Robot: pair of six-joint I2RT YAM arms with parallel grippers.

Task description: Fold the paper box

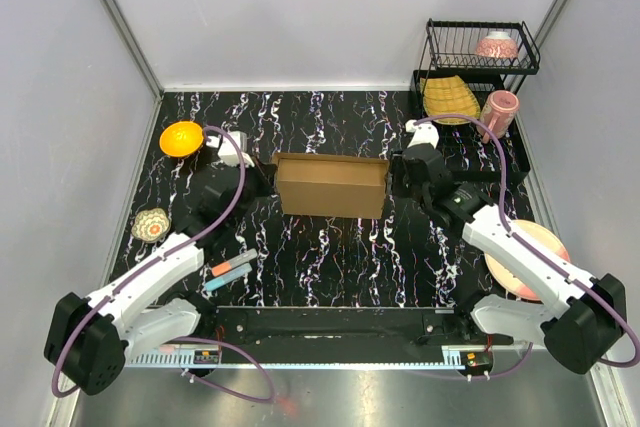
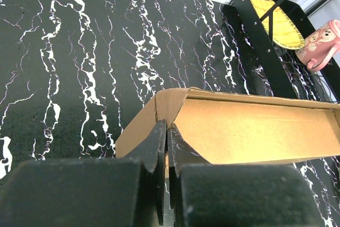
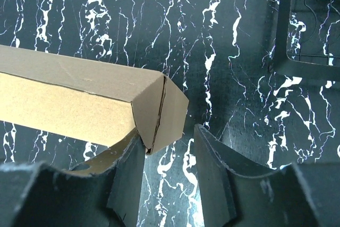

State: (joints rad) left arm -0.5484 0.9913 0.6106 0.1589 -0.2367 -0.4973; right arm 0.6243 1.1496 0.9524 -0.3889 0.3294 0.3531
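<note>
Right tool (image 3: 168,135), jaws parted, faces the paper box (image 1: 332,185)'s right end; left tool (image 2: 167,129), closed, meets its left end.

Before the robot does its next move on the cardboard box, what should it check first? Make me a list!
1. Left claw shut on the paper box's left end wall: ok.
2. Right claw open, jaws apart beside the box's right corner: ok.
3. Box closed all round: cannot tell; the left wrist view may show inside.
4. Dish rack clear of the right claw: cannot tell, very close from above.
5. Markers away from the box: ok.
</note>
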